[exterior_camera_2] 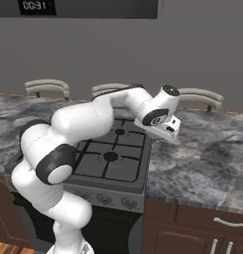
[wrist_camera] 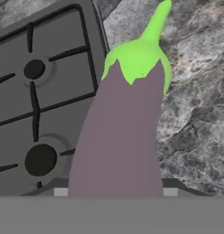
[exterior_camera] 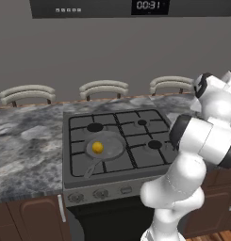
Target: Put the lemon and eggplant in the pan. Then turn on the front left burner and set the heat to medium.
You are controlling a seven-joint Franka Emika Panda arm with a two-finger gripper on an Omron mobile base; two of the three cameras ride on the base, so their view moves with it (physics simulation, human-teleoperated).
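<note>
Claw [exterior_camera_2: 171, 130] pinching the eggplant [wrist_camera: 120, 137] above the counter's [exterior_camera_2: 202, 158] edge; carry it level to the pan [exterior_camera: 105, 148], beside the lemon [exterior_camera: 97, 148].

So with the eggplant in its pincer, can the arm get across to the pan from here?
Probably yes: the pan sits open-topped on the stove with just the lemon inside, and nothing stands between it and the eggplant.
</note>
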